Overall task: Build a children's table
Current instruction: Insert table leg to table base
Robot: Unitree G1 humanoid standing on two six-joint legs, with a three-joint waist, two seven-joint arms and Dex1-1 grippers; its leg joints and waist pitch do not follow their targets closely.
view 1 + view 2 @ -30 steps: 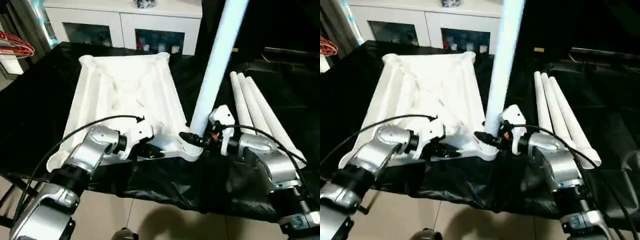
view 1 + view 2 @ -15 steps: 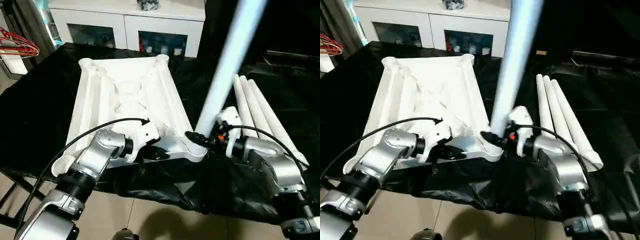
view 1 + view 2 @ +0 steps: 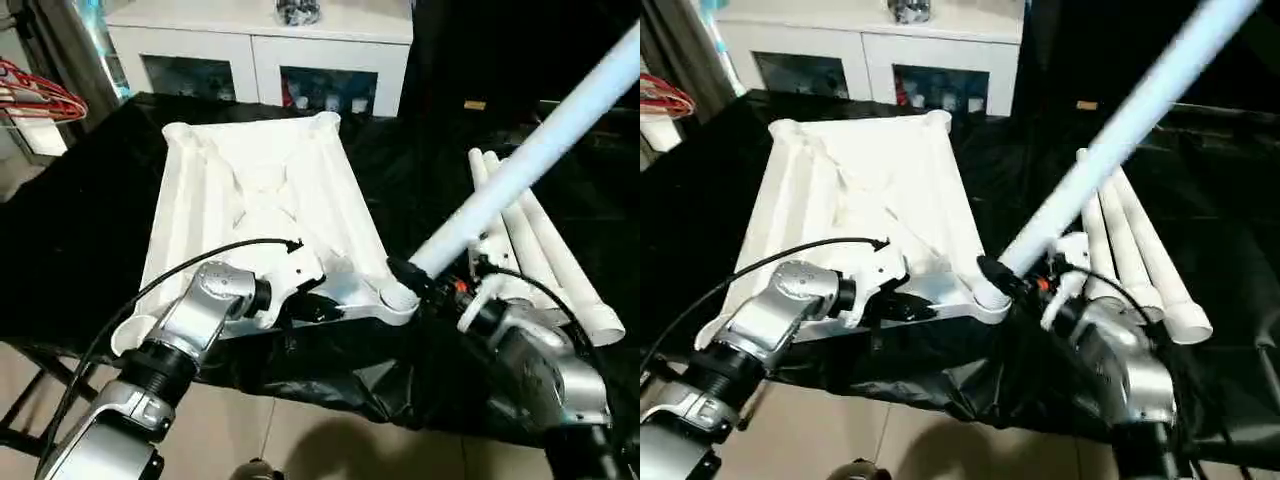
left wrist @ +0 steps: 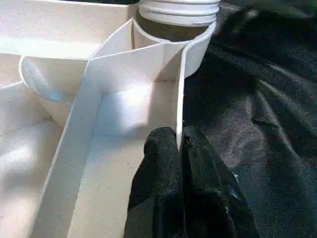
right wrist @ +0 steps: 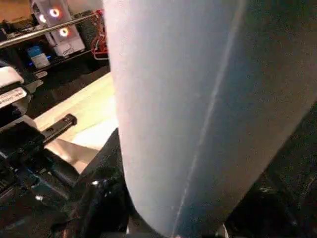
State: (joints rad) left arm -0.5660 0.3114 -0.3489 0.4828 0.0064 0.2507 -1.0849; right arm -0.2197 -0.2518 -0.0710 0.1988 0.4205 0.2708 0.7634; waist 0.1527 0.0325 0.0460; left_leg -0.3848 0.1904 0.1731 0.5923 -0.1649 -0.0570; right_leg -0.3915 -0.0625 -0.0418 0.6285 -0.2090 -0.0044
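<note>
A: At the near corner of the upturned white ribbed plastic tabletop [image 3: 255, 200], the right gripper [image 3: 420, 282] is clamped round the foot of a long white cylindrical plastic leg [image 3: 520, 165], which leans steeply towards the right.

B: And the left gripper [image 4: 179, 148]?

A: Pinched tight on the tabletop's thin edge wall, just beside the rounded corner socket [image 4: 173, 34]. I'd bring the leg upright before pressing, or it may jam.

B: Around them?

A: Black cloth [image 3: 70, 230] covers the table; three spare white legs [image 3: 545, 265] lie to the right, and a white glass-door cabinet [image 3: 250, 50] stands behind.
</note>
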